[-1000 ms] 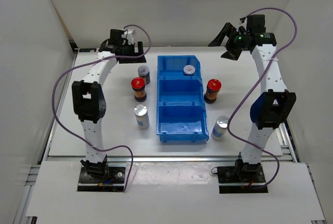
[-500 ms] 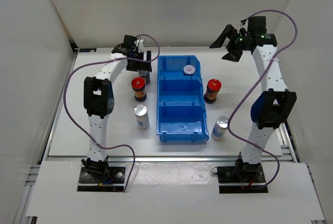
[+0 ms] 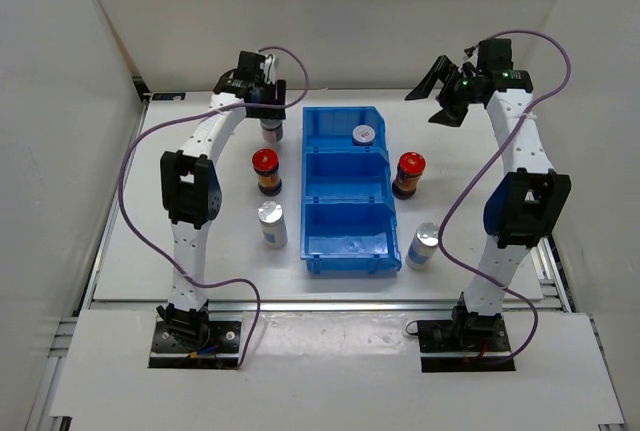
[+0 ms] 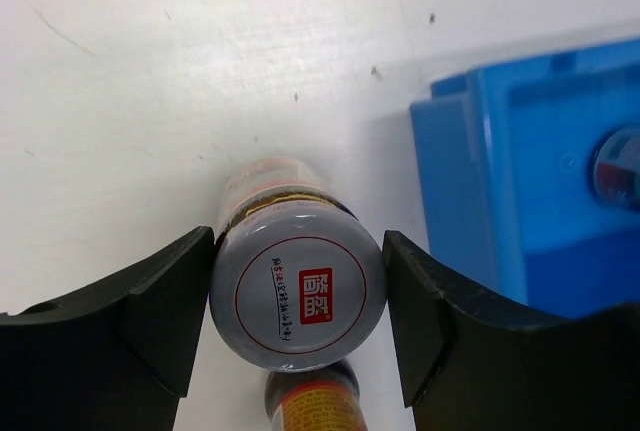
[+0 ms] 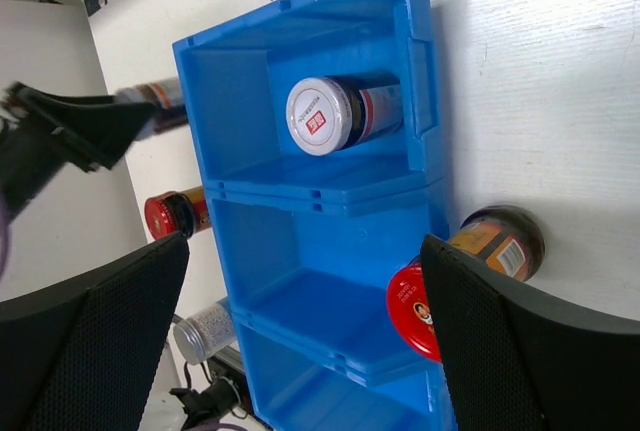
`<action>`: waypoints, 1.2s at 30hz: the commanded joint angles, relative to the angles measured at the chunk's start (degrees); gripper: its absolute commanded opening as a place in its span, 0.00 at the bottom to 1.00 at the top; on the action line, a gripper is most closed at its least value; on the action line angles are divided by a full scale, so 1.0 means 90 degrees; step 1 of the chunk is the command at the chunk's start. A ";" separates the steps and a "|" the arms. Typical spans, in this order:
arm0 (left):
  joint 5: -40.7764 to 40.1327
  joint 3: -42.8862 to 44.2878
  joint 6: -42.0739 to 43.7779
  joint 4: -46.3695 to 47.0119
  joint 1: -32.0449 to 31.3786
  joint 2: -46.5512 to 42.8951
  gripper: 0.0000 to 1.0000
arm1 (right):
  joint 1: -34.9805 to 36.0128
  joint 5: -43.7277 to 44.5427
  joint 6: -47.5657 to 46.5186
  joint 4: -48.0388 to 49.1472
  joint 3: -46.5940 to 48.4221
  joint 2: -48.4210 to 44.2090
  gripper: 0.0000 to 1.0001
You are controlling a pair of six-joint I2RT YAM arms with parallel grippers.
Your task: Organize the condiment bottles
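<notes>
A white table [image 3: 180,241] is viewed from above, with a blue three-compartment bin [image 3: 350,263] set lengthwise at its middle. Six small condiment bottles are seen, four of them standing on the table around the bin.

The left gripper [image 4: 298,243] is reached toward the far left part of the table, just left of the bin's far compartment. In the left wrist view its two black fingers [image 4: 170,301] are seen pressed against opposite sides of the cap of a grey-capped bottle [image 4: 298,296], so the claw is closed on that bottle. The bottle is raised off the table.

The right gripper [image 3: 437,94] is held in the air over the far right part of the table, well apart from every bottle. Its claw is spread wide, and nothing is held in it.

A second grey-capped bottle [image 3: 365,135] is seen inside the bin's far compartment. The middle and near compartments hold no bottle.

A red-capped bottle [image 3: 265,171] is placed left of the middle compartment, and a silver bottle [image 3: 272,223] left of the near compartment. On the bin's right side, another red-capped bottle [image 3: 409,174] is stood just beside the middle compartment, and another silver bottle [image 3: 424,245] is found near the bin's near right corner.
</notes>
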 commanded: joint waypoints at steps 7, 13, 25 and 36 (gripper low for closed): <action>0.0241 0.1382 -0.0069 0.0303 -0.0551 -0.1126 0.38 | -0.0031 -0.0267 0.0010 0.0079 -0.0349 -0.0224 1.00; 0.1141 0.1315 -0.0195 0.0439 -0.1118 -0.0853 0.36 | -0.0031 -0.0335 0.0010 0.0079 -0.0408 -0.0224 1.00; 0.0634 0.0787 -0.0508 0.0556 -0.1392 0.0065 0.57 | -0.0031 -0.0073 -0.0117 -0.0086 -0.0583 -0.0399 1.00; 0.0546 0.0845 -0.0703 0.0498 -0.1275 0.0456 1.00 | -0.0031 0.1119 -0.0440 -0.0769 -0.0886 -0.0741 1.00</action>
